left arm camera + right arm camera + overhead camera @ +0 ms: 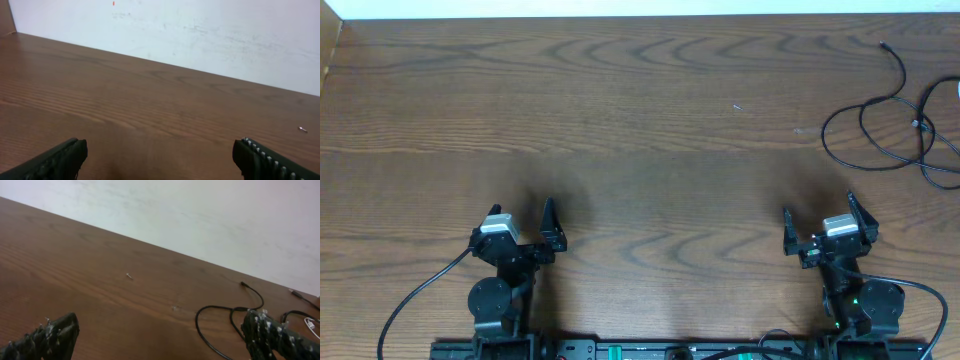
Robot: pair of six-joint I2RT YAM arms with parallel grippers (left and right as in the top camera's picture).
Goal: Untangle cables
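Running to a white wall (200, 30), the wood table (640, 120) bears cables (895, 130); left hand (520, 216), right hand (819, 212) released.

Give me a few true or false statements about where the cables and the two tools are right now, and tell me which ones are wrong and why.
1. The left tool and the right tool are both open and empty. True.
2. The cables lie in the middle of the table. False: they lie at its far right, running out of the overhead view.
3. The right tool touches the cables. False: they are apart, and the cables lie beyond it.
4. The right wrist view shows the cables; the left wrist view does not. True.
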